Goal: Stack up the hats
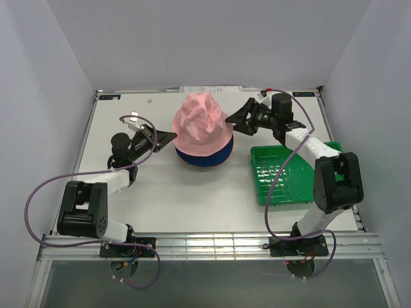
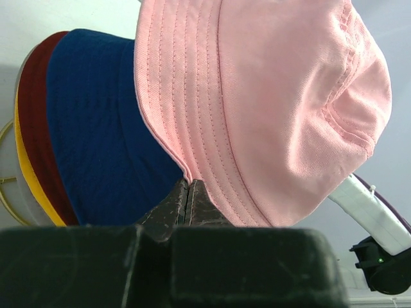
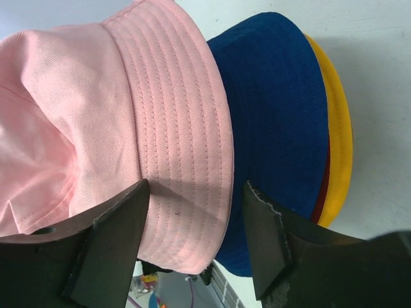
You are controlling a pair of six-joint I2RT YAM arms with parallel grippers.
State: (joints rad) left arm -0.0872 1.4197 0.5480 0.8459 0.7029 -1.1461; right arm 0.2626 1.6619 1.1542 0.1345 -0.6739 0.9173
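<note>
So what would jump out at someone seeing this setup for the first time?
The pink hat, topping the stacked hats in the middle of the table. The left gripper sits shut at its left brim, while the right gripper gapes around the brim opposite. A bright green tray lies to the right.

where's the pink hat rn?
Top view, table centre: pink hat sits on the blue hat, between left gripper and right gripper, left of the green tray.
</note>
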